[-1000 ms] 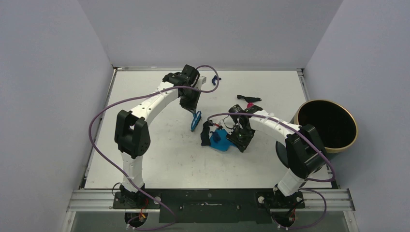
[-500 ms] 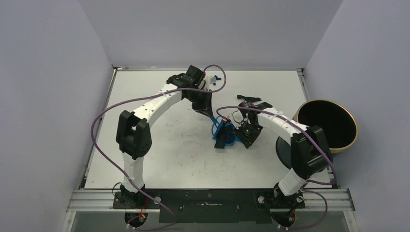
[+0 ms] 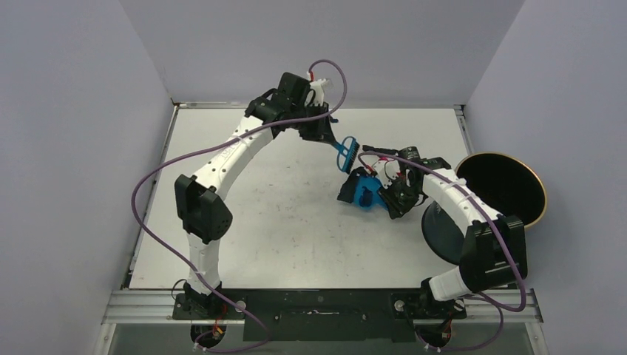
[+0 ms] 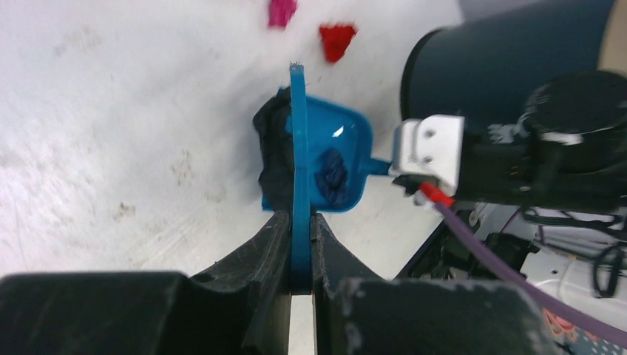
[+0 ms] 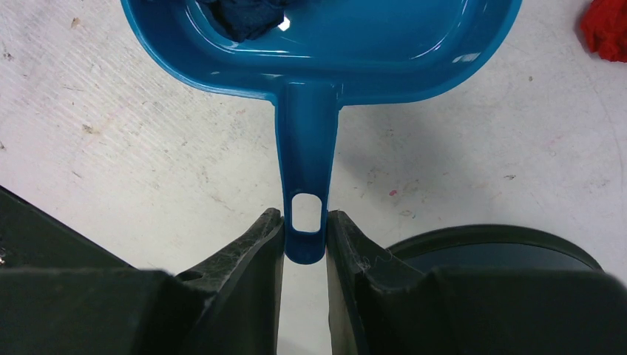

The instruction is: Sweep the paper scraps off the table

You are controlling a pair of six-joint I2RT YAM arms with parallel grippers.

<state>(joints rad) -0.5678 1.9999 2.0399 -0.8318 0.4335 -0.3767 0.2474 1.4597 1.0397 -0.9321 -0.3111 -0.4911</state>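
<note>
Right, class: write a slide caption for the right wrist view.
Right fingers clamp the handle of the blue dustpan; dark blue scrap inside, red scrap on the table.

1. The surface [image 3: 259,214] is flat, white and rectangular, with faint dark scuffs. It carries the blue dustpan [image 3: 362,191].
2. The dark blue scrap [image 4: 333,176] is a small crumpled wad lying inside the dustpan's basin.
3. The red scrap [image 4: 336,41] is crumpled and lies on the surface near the dustpan, outside it and not touching it.
4. The magenta-pink scrap [image 4: 281,11] is blurred. It lies on the surface just beside the red scrap, slightly farther from the dustpan.
</note>
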